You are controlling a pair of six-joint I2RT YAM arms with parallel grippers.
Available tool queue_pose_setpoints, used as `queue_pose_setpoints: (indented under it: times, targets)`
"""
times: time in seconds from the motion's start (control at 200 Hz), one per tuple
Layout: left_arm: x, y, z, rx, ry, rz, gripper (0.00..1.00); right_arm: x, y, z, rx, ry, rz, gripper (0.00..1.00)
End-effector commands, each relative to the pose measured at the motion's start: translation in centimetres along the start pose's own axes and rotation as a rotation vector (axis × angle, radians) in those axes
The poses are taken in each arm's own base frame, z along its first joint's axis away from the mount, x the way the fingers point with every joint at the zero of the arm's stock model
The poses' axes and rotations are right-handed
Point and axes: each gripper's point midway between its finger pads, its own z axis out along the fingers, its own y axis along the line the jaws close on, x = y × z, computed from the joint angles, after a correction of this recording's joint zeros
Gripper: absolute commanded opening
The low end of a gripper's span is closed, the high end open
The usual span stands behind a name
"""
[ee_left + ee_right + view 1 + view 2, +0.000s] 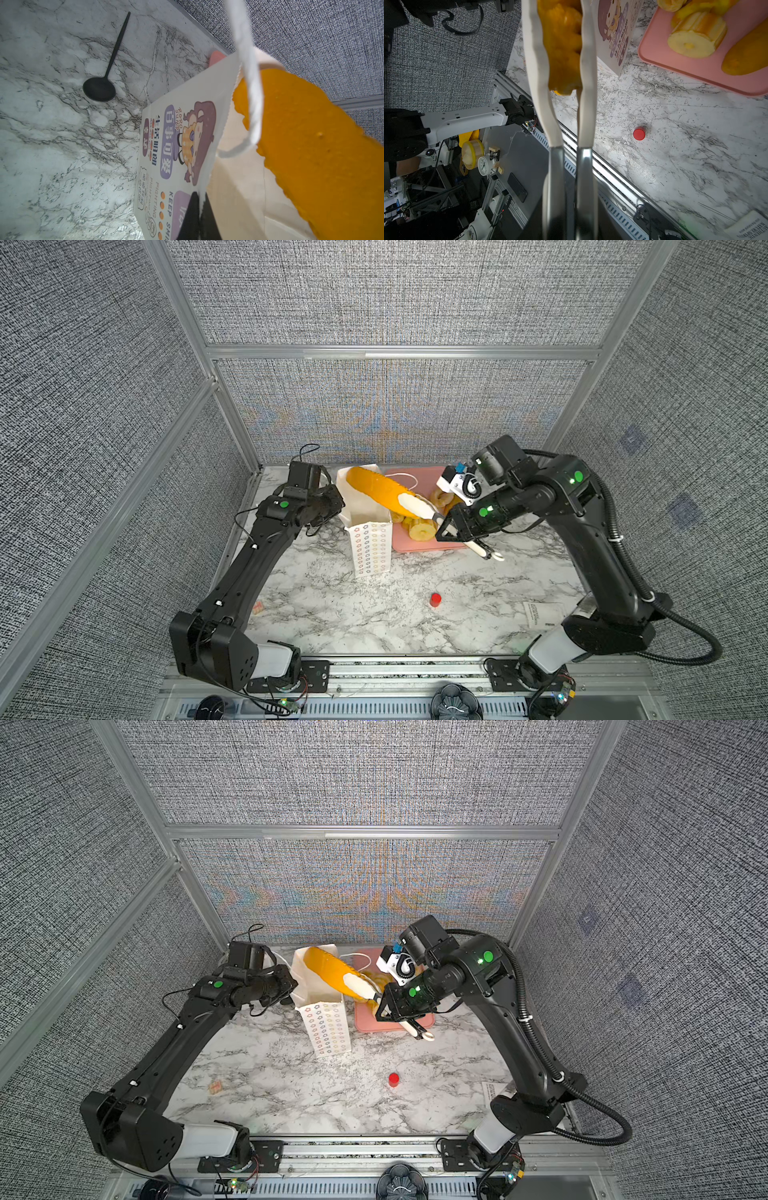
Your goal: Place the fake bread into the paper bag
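**A:** Where the white tips of the tongs met, what did they have?

**B:** One end of a long loaf. It was glossy, deep orange-yellow and rough along its edge. The tips were squeezed against its two sides and spread no wider than the loaf itself.

**A:** And what held the tongs?

**B:** The right gripper, clamped tight around their metal handles. The far end of the handles stuck out past it, toward the front of the table.

**A:** Where was the loaf, then?

**B:** It was slanted over the open mouth of the paper bag, with its free end up by the far rim. I couldn't tell whether it touched the paper.

**A:** The bag?

**B:** It stood upright, tall and white, with rows of small coloured rings on its narrow side and a cartoon print on the broad one. The left gripper was pinched shut on the edge of its rim, and a cord handle looped in front of the loaf.

**A:** Beyond that?

**B:** A pink tray lay just beside the bag. On it were a ridged round bun, a second loaf and more pastries behind them. A red cylinder stood well apart, nearer the front, and a black spoon lay on the marble on the bag's other side.
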Motion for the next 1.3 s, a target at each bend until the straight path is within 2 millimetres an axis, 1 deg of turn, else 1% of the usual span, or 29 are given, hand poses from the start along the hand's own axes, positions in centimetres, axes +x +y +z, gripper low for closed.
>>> queue_pose_setpoints:
  times: [0.0, 0.16, 0.27, 0.38, 0.46, 0.64, 0.73, 0.865, 0.95, 1.14, 1.296]
  targets:
    - [-0.2, -0.1, -0.3, -0.001, -0.008, 0.016, 0.06, 4.2, -1.0, -0.6, 0.039, 0.152, 0.072, 0.27]
    - [-0.4, -0.3, -0.5, 0.004, -0.014, 0.017, 0.06, 4.7, -0.9, -0.7, 0.029, 0.160, 0.077, 0.27]
    - [-0.4, -0.6, -0.5, 0.014, -0.010, 0.026, 0.06, 4.9, -0.7, -0.4, 0.017, 0.176, 0.085, 0.27]
    - [-0.3, -0.9, -0.6, 0.017, -0.003, 0.037, 0.05, 4.7, -0.5, -0.2, 0.013, 0.182, 0.086, 0.28]
    - [-0.1, -1.1, -0.7, 0.021, 0.000, 0.043, 0.05, 4.6, -0.4, -0.1, 0.011, 0.186, 0.085, 0.29]
    - [0.4, -1.1, -0.7, 0.020, 0.013, 0.044, 0.05, 4.3, -0.2, 0.3, 0.009, 0.194, 0.081, 0.31]
    - [0.7, -1.1, -0.5, 0.020, 0.019, 0.041, 0.05, 4.1, -0.1, 0.4, 0.008, 0.192, 0.076, 0.34]
    - [1.1, -1.2, -0.3, 0.022, 0.028, 0.040, 0.05, 3.9, -0.1, 0.6, 0.005, 0.196, 0.067, 0.42]
    - [1.4, -1.1, 0.0, 0.020, 0.037, 0.040, 0.04, 3.6, -0.1, 0.8, 0.006, 0.194, 0.062, 0.44]
    - [1.9, -0.9, 0.2, 0.019, 0.045, 0.035, 0.04, 2.8, 0.0, 1.1, 0.005, 0.184, 0.055, 0.44]
    - [2.1, -0.7, 0.1, 0.018, 0.044, 0.032, 0.05, 1.6, -0.1, 1.1, 0.023, 0.137, 0.042, 0.44]
